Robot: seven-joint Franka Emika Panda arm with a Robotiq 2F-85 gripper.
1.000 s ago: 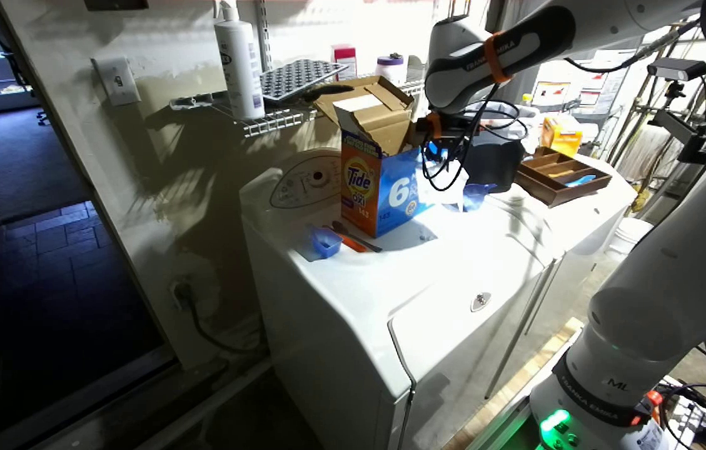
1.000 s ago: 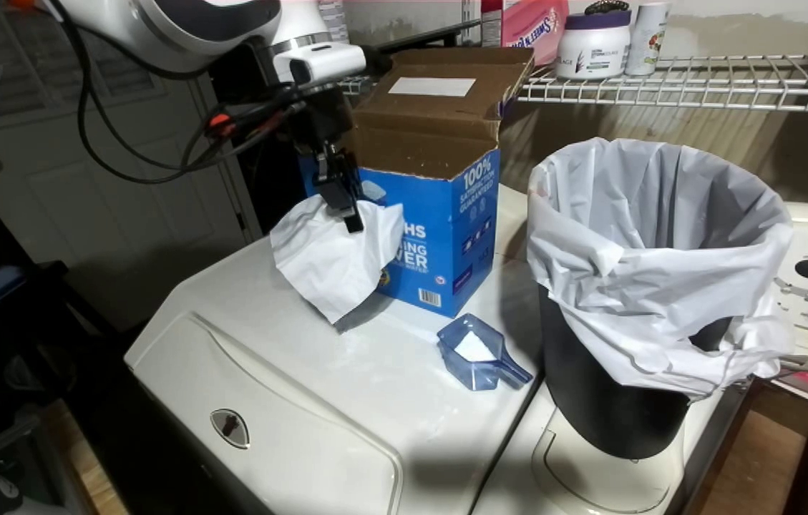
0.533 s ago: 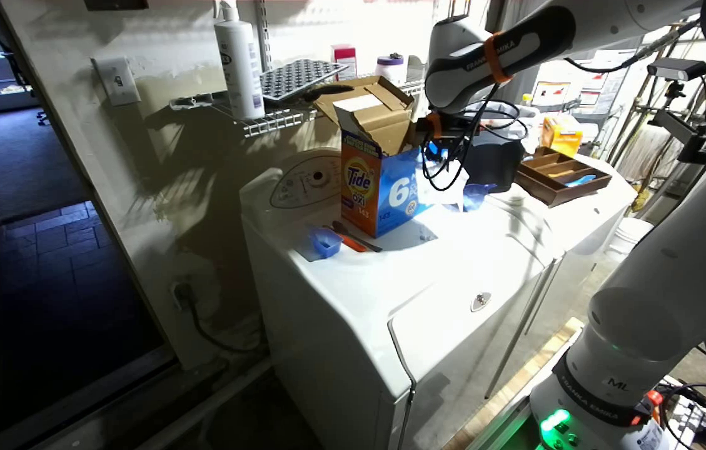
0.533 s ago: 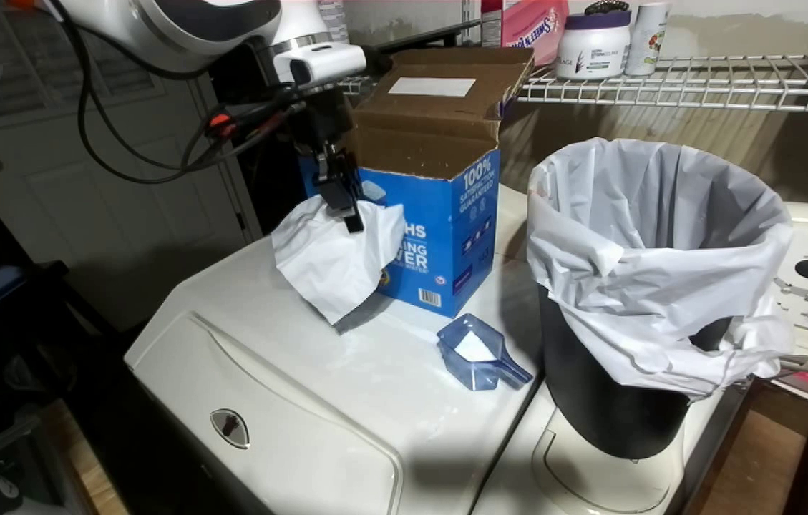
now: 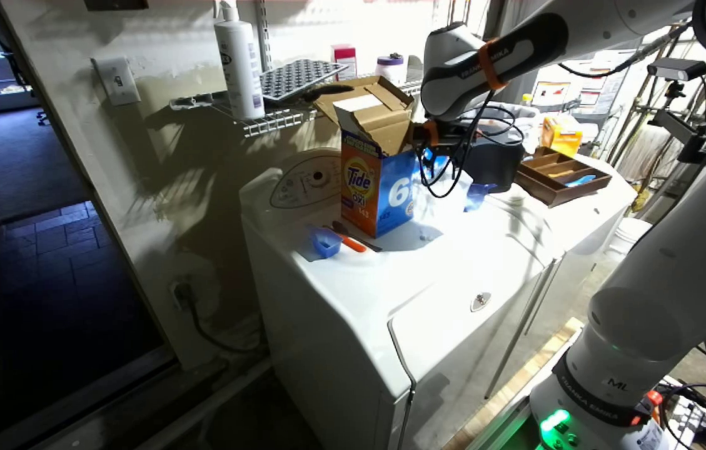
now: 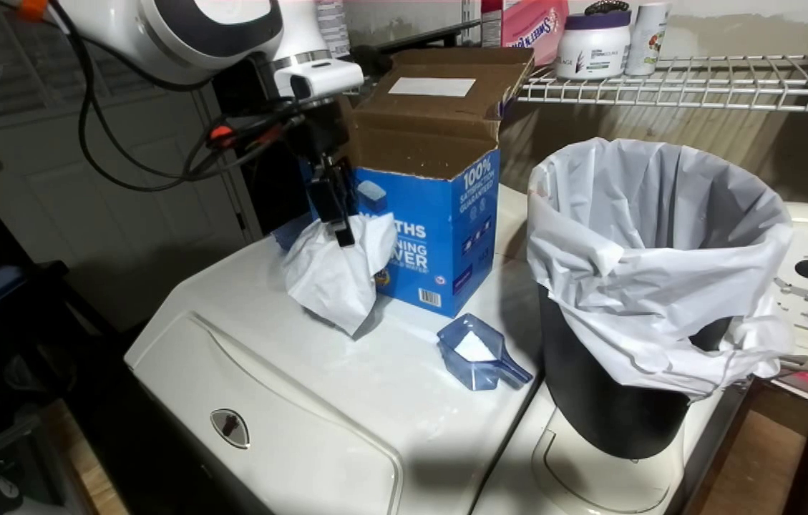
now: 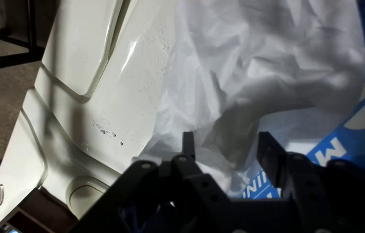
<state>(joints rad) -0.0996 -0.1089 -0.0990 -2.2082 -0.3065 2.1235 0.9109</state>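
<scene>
A crumpled white sheet (image 7: 266, 58), cloth or paper, fills much of the wrist view. My gripper (image 7: 226, 142) stands open around a folded part of it, with a gap on both sides of that fold. In an exterior view the sheet (image 6: 336, 279) hangs or stands below the black fingers (image 6: 343, 232), against the front of a blue detergent box (image 6: 439, 236) on the white washer top (image 6: 268, 343). Whether it rests fully on the washer is unclear. Both exterior views show the box with its brown lid up; the gripper is beside its front face.
A blue scoop (image 6: 479, 354) holding something white lies near the box. Beside it stands a black bin (image 6: 611, 386) with a white liner. Another blue scoop (image 5: 326, 242) and utensils (image 5: 356, 242) lie on the box's far side. A wooden tray (image 5: 556, 178) and wire shelf (image 6: 697, 89) are close.
The jaws, closed on the sheet before, have spread apart. My gripper has shifted slightly lower, and the sheet has sunk and changed shape, uncovering a bluish edge behind it.
</scene>
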